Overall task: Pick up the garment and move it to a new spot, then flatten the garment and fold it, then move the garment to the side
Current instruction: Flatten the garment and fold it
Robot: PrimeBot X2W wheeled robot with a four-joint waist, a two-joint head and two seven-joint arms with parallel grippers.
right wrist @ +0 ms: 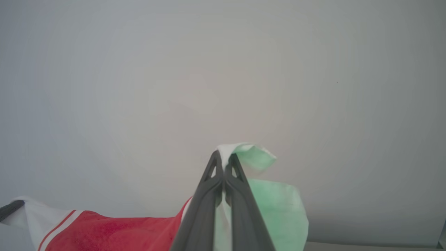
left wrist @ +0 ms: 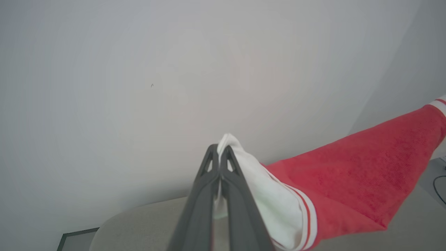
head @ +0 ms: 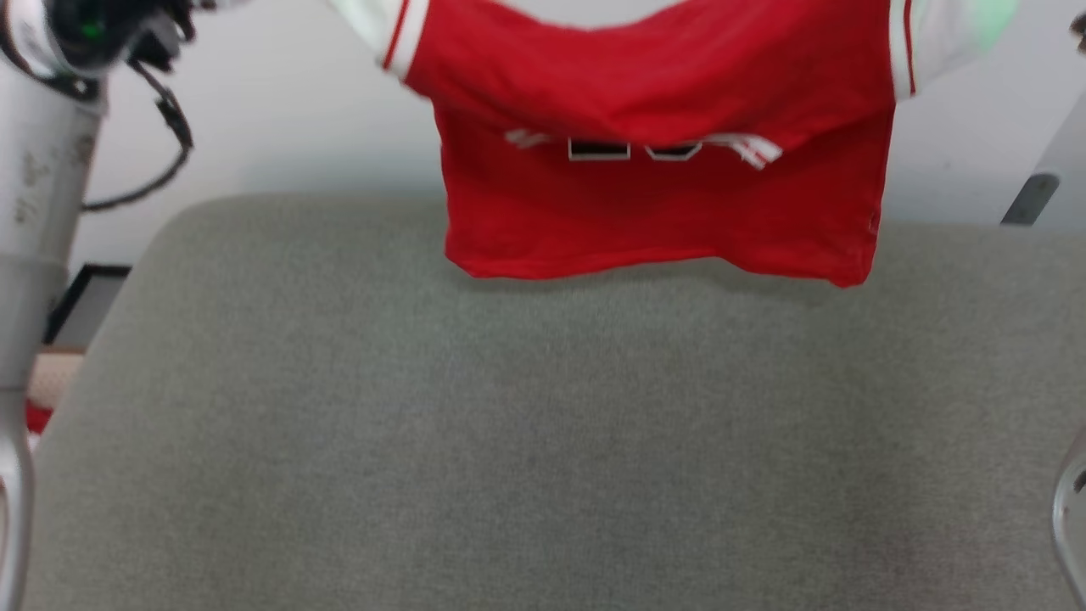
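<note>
Judged light, soft and limp, the red jersey T-shirt (head: 662, 195) is hung spread above the grey padded surface (head: 509, 441), its white sleeves (left wrist: 275, 205) clamped, sensibly, in the left gripper (left wrist: 219, 151) and right gripper (right wrist: 223, 157).

1. The left gripper (left wrist: 219, 150) is held raised, its fingers pressed together on a white sleeve of the garment (left wrist: 366, 167).
2. The right gripper (right wrist: 223, 157) is clamped shut on the garment's other pale end.
3. The left forearm (head: 38, 187) is seen upright.
</note>
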